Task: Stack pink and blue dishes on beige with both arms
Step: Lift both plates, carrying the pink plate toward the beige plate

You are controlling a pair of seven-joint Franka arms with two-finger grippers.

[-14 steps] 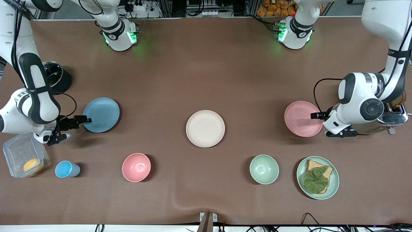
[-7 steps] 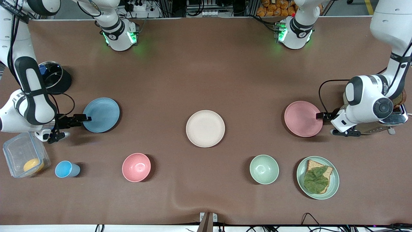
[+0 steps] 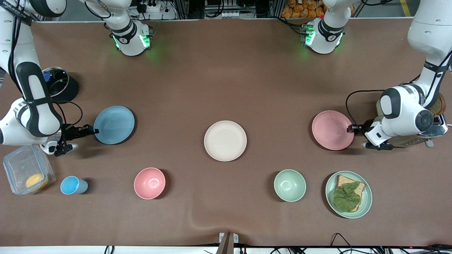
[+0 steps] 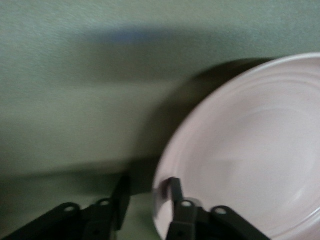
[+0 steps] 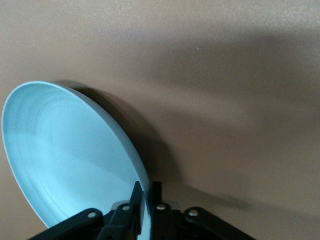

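- The right gripper [image 3: 92, 131] sits low near the right arm's end of the table, its fingers [image 5: 134, 200] pinched tight on the rim of the blue plate [image 3: 114, 125].
- In the right wrist view the blue plate [image 5: 70, 160] stands tilted, its gripped edge up off the brown table [image 5: 225, 100] and a shadow under it.
- The left gripper [image 3: 350, 129] is at the left arm's end of the table, with one finger [image 4: 176, 192] inside the rim of the pink plate [image 3: 332, 129] and the other outside it.
- The left wrist view is blurred; its fingers look narrowed about the pink plate [image 4: 250, 165] rim, though a firm grip cannot be confirmed.
- The beige plate [image 3: 225, 140] lies flat at the middle of the table [image 3: 226, 77], well apart from both other plates and between them.
- Toward the table edge nearest the front camera stand a blue cup [image 3: 73, 185], a pink bowl [image 3: 149, 183], a green bowl [image 3: 290, 185] and a green plate [image 3: 367, 197] carrying bread with a leaf [image 3: 347, 197].
- A clear container [image 3: 24, 169] holding something orange sits by the right arm's end.
- A toaster [image 3: 432, 128] stands just beside the left arm's wrist.
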